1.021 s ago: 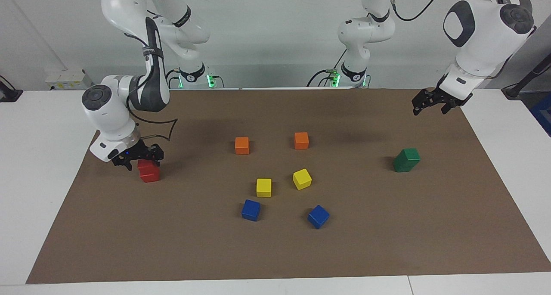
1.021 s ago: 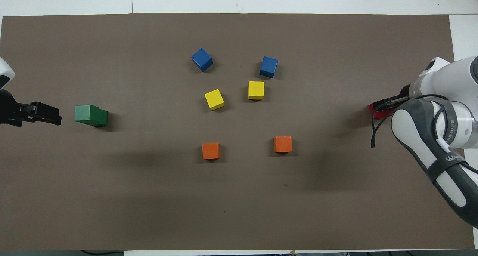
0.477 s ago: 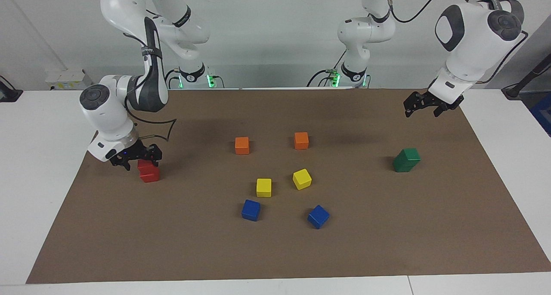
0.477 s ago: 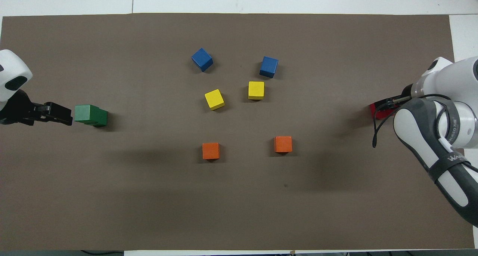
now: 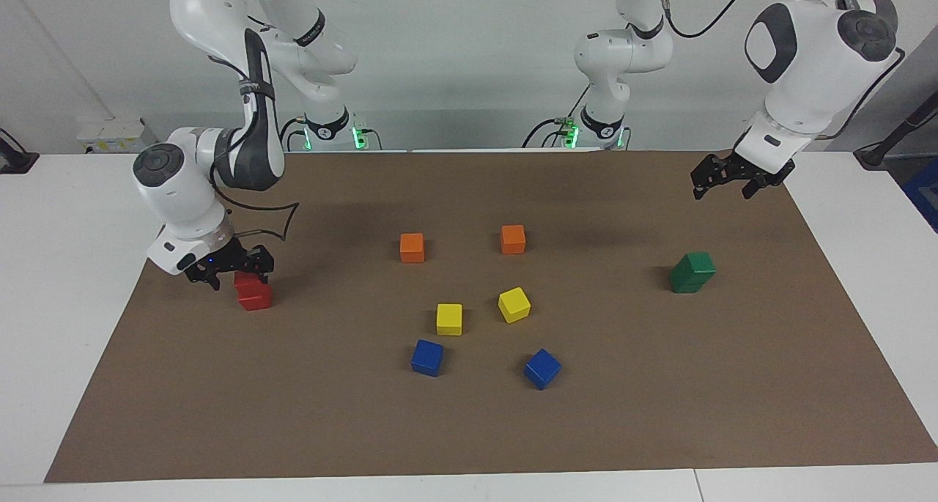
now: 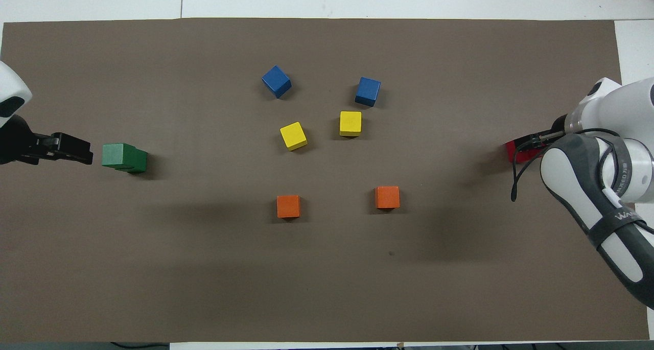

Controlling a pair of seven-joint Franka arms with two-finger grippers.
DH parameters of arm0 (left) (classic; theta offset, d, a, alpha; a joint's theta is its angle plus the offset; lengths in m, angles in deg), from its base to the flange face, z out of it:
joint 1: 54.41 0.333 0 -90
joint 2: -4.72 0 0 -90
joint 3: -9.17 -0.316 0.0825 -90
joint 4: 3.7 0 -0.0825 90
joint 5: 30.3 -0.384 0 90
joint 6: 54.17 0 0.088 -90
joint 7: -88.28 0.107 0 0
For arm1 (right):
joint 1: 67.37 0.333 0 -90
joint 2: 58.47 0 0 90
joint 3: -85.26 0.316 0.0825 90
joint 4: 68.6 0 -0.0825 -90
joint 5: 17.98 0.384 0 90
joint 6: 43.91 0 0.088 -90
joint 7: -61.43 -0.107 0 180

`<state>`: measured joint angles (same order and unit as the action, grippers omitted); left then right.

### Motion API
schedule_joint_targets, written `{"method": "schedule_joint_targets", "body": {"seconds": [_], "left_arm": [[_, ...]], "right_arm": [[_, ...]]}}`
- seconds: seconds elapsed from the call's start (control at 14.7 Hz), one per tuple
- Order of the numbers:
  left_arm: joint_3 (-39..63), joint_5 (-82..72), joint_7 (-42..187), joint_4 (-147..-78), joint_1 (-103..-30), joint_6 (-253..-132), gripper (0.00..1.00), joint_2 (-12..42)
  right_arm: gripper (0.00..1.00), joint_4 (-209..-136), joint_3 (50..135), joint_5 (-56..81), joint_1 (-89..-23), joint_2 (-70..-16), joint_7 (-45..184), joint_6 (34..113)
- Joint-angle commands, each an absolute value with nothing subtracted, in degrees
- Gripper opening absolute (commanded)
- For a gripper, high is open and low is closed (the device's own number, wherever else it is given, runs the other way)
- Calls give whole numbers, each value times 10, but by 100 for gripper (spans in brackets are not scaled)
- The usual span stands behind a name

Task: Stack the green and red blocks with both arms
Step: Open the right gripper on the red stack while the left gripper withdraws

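Right end effector (image 5: pixel 233 269) low at the red stack (image 5: pixel 253 292), fingers spread wide either side of the upper red block; whether they touch it cannot be told, and nothing is lifted. In the overhead view the right arm's wrist hides most of that stack, only a red edge (image 6: pixel 516 152) showing. The red stack is two blocks, one atop the other, on the brown mat (image 5: pixel 469 429) at the right arm's end of the surface. Left end effector (image 5: pixel 724 181) up in the air over the mat at the left arm's end, fingers wide apart, holding nothing; in the overhead view it (image 6: pixel 69 149) sits just beside the green stack (image 6: pixel 124 157), apart from it. The green stack (image 5: pixel 692 272) is two blocks, the upper one shifted off square from the lower, well apart from the red stack, at the left arm's end of the mat. Between the two stacks, mid-mat: two orange cubes (image 5: pixel 412 247) (image 5: pixel 513 239) nearest the robots, two yellow cubes (image 5: pixel 449 319) (image 5: pixel 514 304) farther out than the orange pair, two blue cubes (image 5: pixel 427 357) (image 5: pixel 541 368) farthest out. All six lie singly, none touching another.
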<state>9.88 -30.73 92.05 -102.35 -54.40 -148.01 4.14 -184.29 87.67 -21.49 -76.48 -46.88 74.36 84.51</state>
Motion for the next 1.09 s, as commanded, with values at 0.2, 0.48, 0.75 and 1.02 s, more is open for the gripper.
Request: {"method": "schedule_joint_targets", "body": {"seconds": [0.2,0.48,0.75,1.02], "left_arm": [[96,-304,918,-977,-554,-1428,100,41],[102,-305,919,-977,-553,-1435,100,38],[102,-306,919,-977,-553,-1449,100,42],[102,-307,919,-973,-553,-1454,100,46]], "right_arm": [[100,-1847,880,-209,-780,-473,758,853],[100,-1845,880,-210,-782,-472,759,853],[100,-1840,881,-209,-773,-471,738,850],[100,-1817,883,-209,-759,-473,704,840]]}}
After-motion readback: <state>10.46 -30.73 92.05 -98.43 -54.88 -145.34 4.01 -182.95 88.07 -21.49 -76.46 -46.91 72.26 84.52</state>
